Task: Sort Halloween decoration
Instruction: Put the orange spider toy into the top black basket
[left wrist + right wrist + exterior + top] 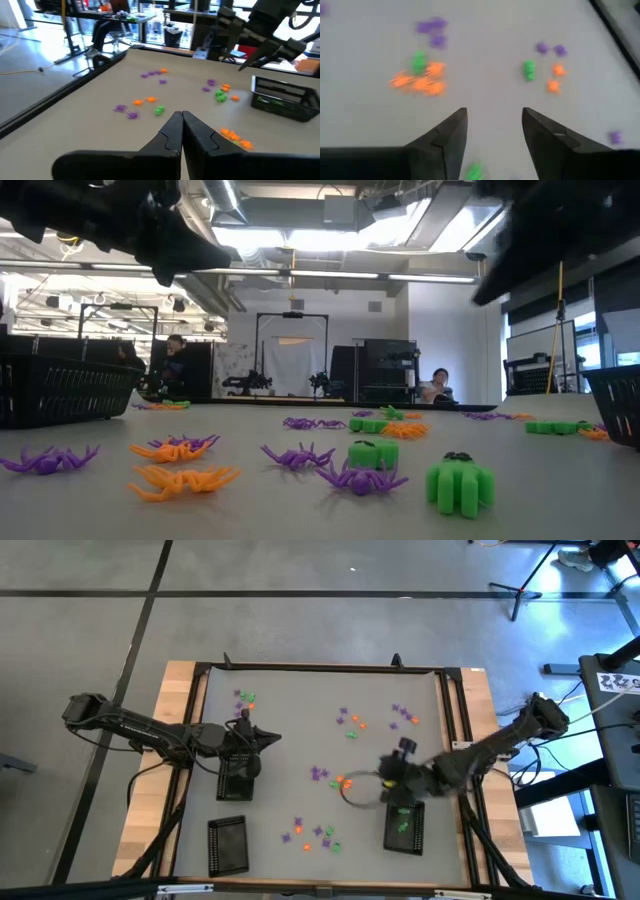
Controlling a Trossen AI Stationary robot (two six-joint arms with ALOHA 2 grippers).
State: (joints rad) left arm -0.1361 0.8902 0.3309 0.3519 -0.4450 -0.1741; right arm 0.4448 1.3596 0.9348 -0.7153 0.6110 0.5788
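Halloween decoration (322,832): tiny orange, purple and green trinkets scattered over the table (290,740), nearest cluster at the front edge, others mid-table and far back. Right end effector (494,131) spread, empty, above a green piece beside the mesh tray (404,828). Left end effector (182,131) pressed together, waiting. Risk: closing on neighbouring trinkets together, mixing colours.

We see the Halloween decoration (340,780) as tiny plastic trinkets in orange, purple and green, spider-like shapes among them, lying loose in small clusters across the grey table (300,730). A few green ones sit inside one black mesh tray (404,827).
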